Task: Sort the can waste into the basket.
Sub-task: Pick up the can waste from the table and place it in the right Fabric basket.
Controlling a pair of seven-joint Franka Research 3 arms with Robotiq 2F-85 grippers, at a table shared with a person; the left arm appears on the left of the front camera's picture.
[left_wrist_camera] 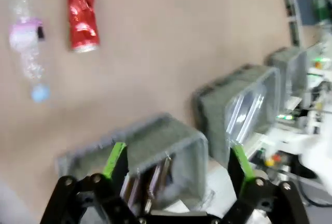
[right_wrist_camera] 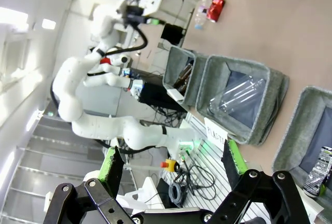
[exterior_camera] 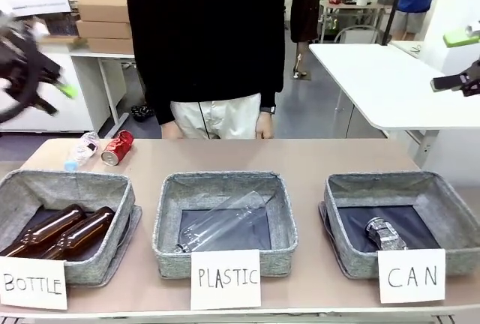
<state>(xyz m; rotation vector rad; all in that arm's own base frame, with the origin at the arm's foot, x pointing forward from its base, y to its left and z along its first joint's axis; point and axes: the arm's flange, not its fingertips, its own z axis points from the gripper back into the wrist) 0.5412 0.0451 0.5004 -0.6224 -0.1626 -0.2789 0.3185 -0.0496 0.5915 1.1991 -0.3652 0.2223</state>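
Nearest us on the tan table stand three grey baskets in a row behind paper signs: the BOTTLE basket with two brown bottles, the PLASTIC basket with a clear bottle, and the CAN basket, where we see the silver can lying on the dark lining. Farther back, near the far left edge, the red can lies on its side just beside a small plastic bottle. Behind the table a person in black stands, hands at the far edge. Beyond are a white table and cardboard boxes. Our left gripper hangs blurred above the table's left end, fingers spread wide and empty; our right gripper is raised off to the right, likewise parted and holding nothing
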